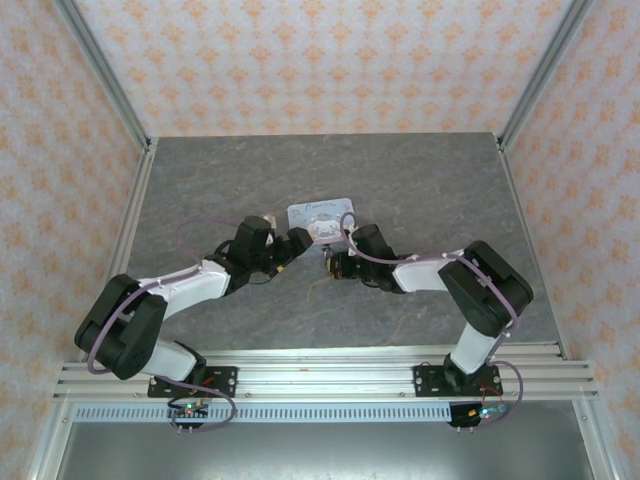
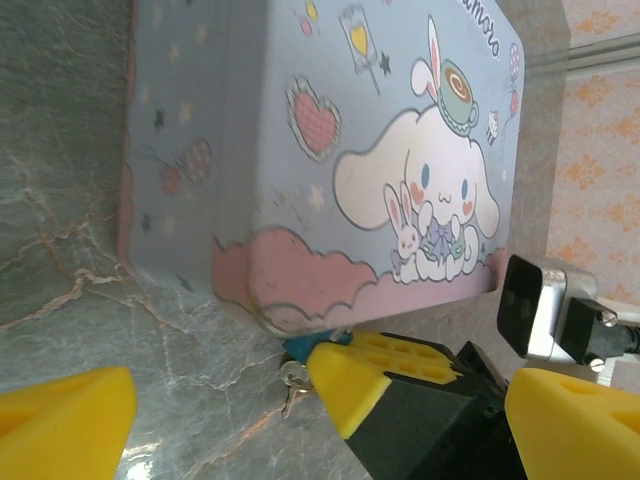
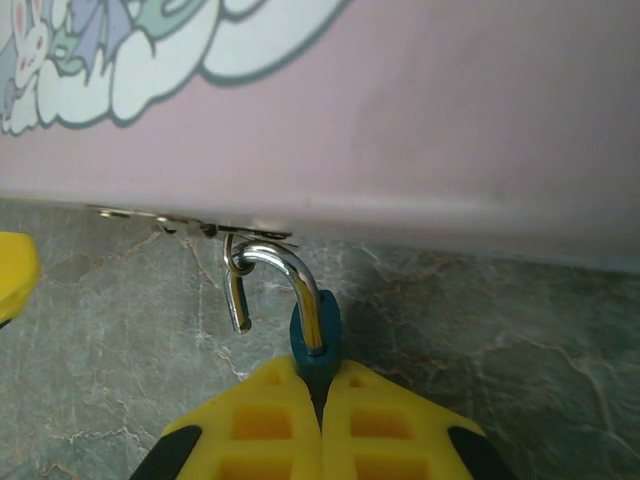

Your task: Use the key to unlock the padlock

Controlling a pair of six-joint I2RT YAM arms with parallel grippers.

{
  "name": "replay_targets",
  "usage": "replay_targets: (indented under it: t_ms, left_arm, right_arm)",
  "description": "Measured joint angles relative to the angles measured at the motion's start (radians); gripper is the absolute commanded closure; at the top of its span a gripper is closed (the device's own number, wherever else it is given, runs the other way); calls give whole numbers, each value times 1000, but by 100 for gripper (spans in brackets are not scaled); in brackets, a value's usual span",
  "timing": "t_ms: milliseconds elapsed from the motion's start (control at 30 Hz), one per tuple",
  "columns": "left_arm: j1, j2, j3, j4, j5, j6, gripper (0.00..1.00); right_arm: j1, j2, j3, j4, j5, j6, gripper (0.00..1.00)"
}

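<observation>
The grey, marble-veined table (image 1: 420, 180) carries a pale-blue cartoon-printed tin (image 1: 318, 210), lying flat near its middle. At the tin's near edge the padlock (image 3: 315, 335) seems to sit just above the stone, though contact is unclear.

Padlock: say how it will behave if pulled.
Probably stiff and light: the padlock is a small hard body pinched in the right gripper. Its smooth shiny shackle may slip. It looks hooked to the tin, so pulling likely drags the tin.

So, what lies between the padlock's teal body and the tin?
Only the silver shackle of the padlock, arching up to the latch on the tin. The right wrist view shows it.
</observation>
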Motion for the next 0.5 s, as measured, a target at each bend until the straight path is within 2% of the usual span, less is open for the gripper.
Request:
replay_targets:
  t_ms: [267,500]
  left_arm:
    - [3,-69,10,-64,-21,42,5]
    - [2,-79,92,-202,-85,123,4]
  right_arm:
    - [0,-53,-51,-8,41,34,100]
    - [-5,-71,-76,-4,47,90,100]
